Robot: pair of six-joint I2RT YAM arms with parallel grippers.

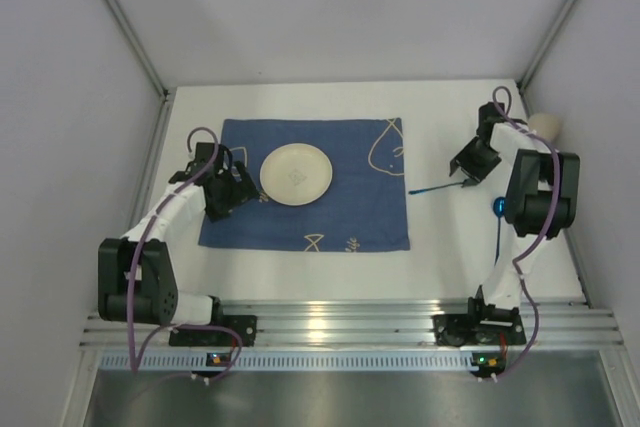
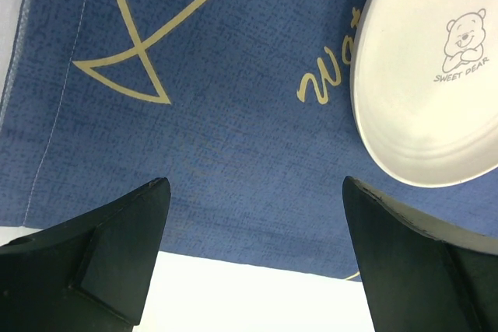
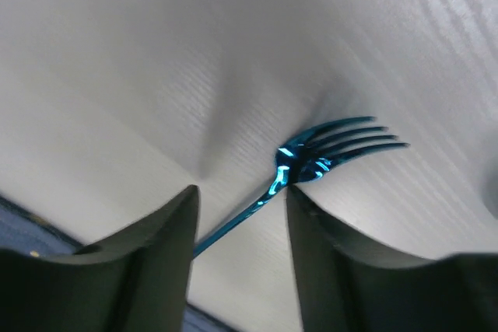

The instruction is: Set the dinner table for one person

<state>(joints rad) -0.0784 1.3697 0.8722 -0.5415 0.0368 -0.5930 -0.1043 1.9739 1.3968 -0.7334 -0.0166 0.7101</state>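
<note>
As the fingers of the right gripper (image 3: 241, 192) straddle the handle of the blue fork (image 3: 327, 153) without pinching it, they should close squarely; the left gripper (image 2: 254, 183) hangs wide open.

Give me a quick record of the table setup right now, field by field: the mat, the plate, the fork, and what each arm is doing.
mat: dark blue cloth, flat on the white table
plate: off-white, on the mat, left of its middle
fork: shiny blue, on bare table right of the mat, handle towards the mat
left gripper: fingers wide apart, empty, over the mat beside the plate
right gripper: fingers either side of the fork's handle, not yet closed on it
</note>
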